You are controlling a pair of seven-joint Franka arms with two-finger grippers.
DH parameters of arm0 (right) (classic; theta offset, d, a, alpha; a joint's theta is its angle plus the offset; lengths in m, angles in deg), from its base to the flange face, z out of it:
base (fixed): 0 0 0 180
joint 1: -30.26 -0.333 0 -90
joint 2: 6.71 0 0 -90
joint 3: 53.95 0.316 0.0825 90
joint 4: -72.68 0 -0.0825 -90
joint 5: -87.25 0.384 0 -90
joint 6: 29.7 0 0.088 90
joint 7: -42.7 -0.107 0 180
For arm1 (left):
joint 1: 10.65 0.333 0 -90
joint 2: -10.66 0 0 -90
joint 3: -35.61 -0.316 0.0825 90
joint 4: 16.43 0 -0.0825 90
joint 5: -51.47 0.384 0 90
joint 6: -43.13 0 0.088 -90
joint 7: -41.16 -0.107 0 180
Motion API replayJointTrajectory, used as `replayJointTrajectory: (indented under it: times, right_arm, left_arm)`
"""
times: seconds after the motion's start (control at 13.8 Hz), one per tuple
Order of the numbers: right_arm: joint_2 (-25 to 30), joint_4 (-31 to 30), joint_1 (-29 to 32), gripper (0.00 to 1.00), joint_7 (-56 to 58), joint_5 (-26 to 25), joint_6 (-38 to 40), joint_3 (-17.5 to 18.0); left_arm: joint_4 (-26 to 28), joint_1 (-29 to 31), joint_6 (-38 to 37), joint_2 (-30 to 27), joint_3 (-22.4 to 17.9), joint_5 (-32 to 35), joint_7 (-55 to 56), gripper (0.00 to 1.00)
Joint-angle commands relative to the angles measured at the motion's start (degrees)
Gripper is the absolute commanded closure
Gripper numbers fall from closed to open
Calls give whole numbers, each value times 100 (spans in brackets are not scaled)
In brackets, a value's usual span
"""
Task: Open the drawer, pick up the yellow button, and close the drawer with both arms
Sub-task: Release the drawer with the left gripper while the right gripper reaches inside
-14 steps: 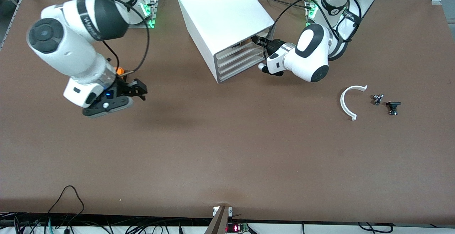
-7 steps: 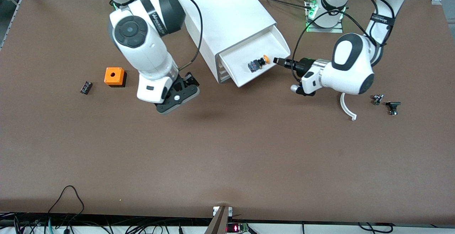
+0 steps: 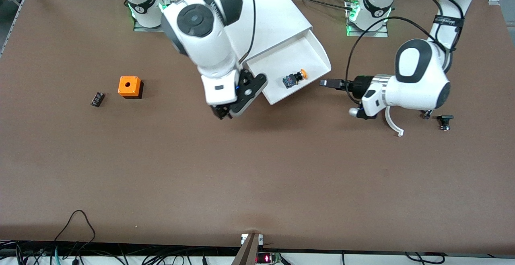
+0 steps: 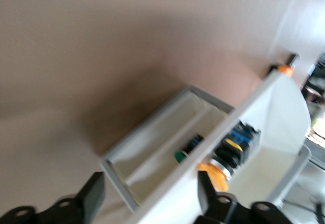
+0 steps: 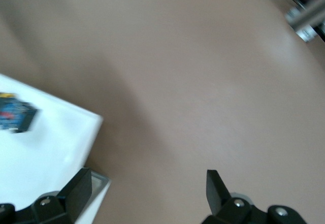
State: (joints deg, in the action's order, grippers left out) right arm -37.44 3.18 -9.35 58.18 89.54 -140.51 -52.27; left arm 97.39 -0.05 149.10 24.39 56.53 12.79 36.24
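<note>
No text, label or number can be read on anything here.

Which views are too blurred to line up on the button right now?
Front view: sharp; the button lies clear in the open drawer. Left wrist view: motion-smeared, orange cap readable past the drawer wall. Right wrist view: smeared too, with only a blue blur of the button at the frame edge.

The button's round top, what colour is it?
Orange, on the button in the open drawer; clearest in the front view.
</note>
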Motion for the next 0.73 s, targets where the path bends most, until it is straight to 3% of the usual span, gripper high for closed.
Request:
replayJointTrajectory:
  times: [0.0,0.07,0.22,0.29,0.51,0.65]
  right_arm:
    - [-318,393,-562,0,699,-332,-10,-54]
    - [-476,603,-652,0,894,-447,-28,-36]
    - [-836,867,-880,0,1377,-440,-72,-36]
    - [-890,894,-1020,0,1448,-448,-55,-36]
    - [-960,886,-1162,0,2174,-440,33,-36]
    - [-987,886,-1162,0,3002,-404,173,-45]
  left_arm:
    - [-490,47,20,-598,-481,1103,79,0]
    - [-840,47,81,-748,-640,1334,79,0]
    - [-992,30,82,-1116,-851,2174,114,0]
    - [-1123,-40,-249,-1301,-1035,2615,123,0]
    - [-1590,-224,-1192,-1426,-1081,3749,586,0]
    - [-1573,-234,-1254,-1444,-1089,3876,948,0]
